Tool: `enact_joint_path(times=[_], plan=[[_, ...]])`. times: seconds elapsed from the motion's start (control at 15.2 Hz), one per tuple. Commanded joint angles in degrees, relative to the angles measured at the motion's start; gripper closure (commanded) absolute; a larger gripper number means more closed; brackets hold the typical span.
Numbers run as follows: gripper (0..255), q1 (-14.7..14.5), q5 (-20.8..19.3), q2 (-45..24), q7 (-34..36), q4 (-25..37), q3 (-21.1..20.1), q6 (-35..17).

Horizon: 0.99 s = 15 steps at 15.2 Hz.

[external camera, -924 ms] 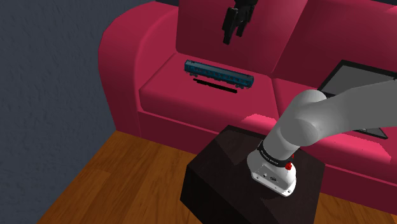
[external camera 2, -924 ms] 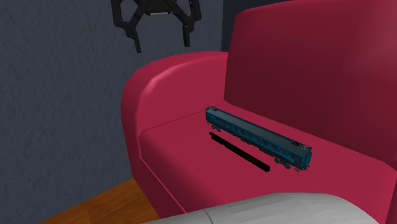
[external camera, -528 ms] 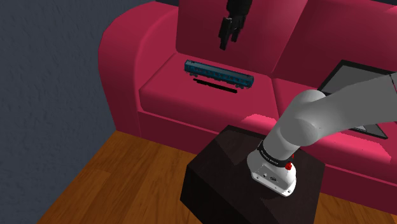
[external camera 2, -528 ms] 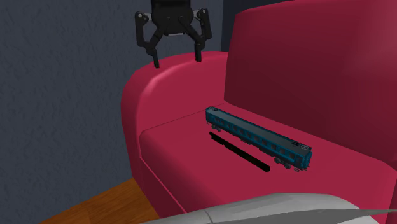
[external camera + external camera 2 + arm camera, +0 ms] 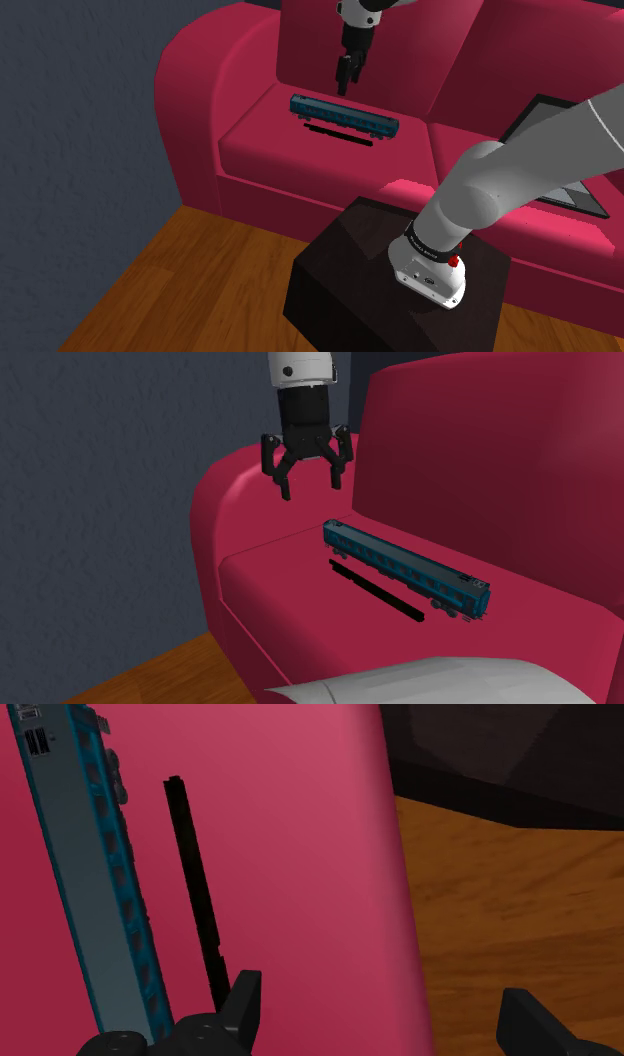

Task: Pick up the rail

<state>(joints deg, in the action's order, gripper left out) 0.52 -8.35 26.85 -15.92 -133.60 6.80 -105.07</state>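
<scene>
A long blue train carriage (image 5: 343,116) (image 5: 405,567) lies on the red sofa's seat cushion (image 5: 270,160). Beside it, on the side toward the seat's front edge, lies a thin black rail strip (image 5: 340,133) (image 5: 378,590). My black gripper (image 5: 345,78) (image 5: 310,487) hangs open above one end of the carriage, fingers pointing down and holding nothing. In the wrist view the carriage (image 5: 100,874) and the strip (image 5: 195,894) run side by side, both off to the side of my open gripper (image 5: 380,999); the strip ends near one fingertip (image 5: 245,989).
The sofa's rounded armrest (image 5: 230,492) and backrest (image 5: 480,462) rise close around the gripper. A dark flat panel (image 5: 560,130) lies on the neighbouring cushion. My dark stand (image 5: 350,270) sits on the wood floor (image 5: 190,290) before the sofa. A grey-blue wall (image 5: 70,110) stands behind.
The gripper has come down from high above the sofa and moved toward the carriage's end. Its fingers stay open. Carriage and strip have not moved.
</scene>
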Motion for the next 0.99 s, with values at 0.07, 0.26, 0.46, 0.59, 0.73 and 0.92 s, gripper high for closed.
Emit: enact_joint_path(times=[0.07, 0.26, 0.46, 0.59, 0.73, 0.92], plan=[[0, 0.4, -0.9, -4.8, -3.7, 0.0, 2.1, -3.7], [0, 0.7, -1.3, -10.6, -7.3, 1.2, 4.0, -7.2], [0, 1.1, -1.3, -16.9, -10.9, 3.1, 5.6, -10.5], [0, 1.4, -1.1, -21.2, -13.4, 4.7, 6.5, -12.4], [0, 1.8, -0.7, -25.6, -15.8, 6.6, 7.2, -14.2], [0, 2.5, 0.1, -32.3, -19.3, 9.9, 7.9, -16.5]])
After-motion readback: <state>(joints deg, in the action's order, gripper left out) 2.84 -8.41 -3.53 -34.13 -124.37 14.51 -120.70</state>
